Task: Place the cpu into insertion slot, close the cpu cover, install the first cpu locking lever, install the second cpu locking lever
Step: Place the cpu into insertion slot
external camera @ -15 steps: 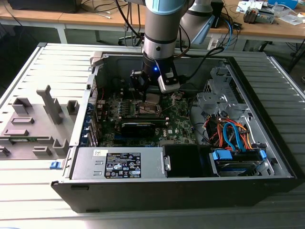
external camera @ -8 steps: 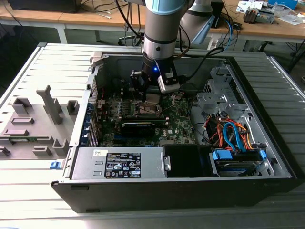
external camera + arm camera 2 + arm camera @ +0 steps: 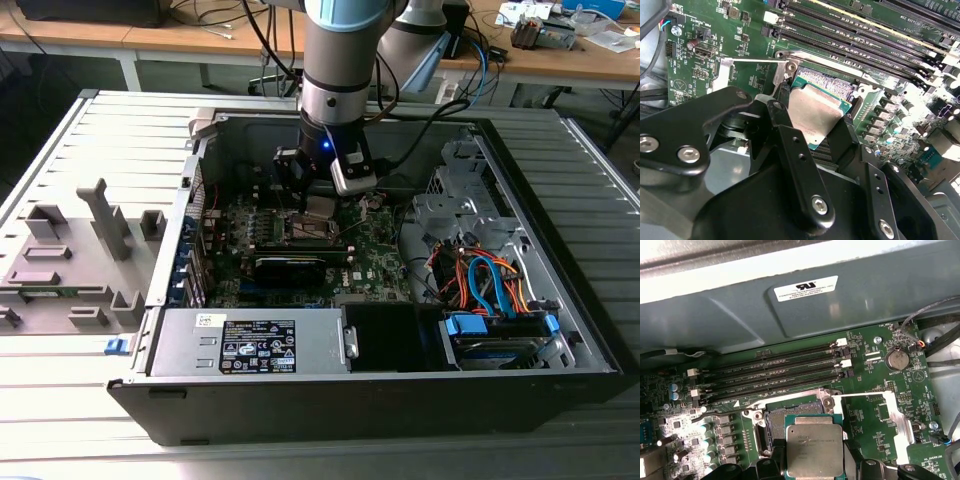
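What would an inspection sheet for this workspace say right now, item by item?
Surface: grey slatted table, with an open PC case lying on it.
Job's things: cpu held over the open slot.
Clutter: grey fixture blocks and a small blue piece at the exterior view's left.
Grippers: claw shut on the cpu, above the green board.
Cables: orange and blue cables inside the case; black cables by the arm.
Surroundings: wooden desks behind.
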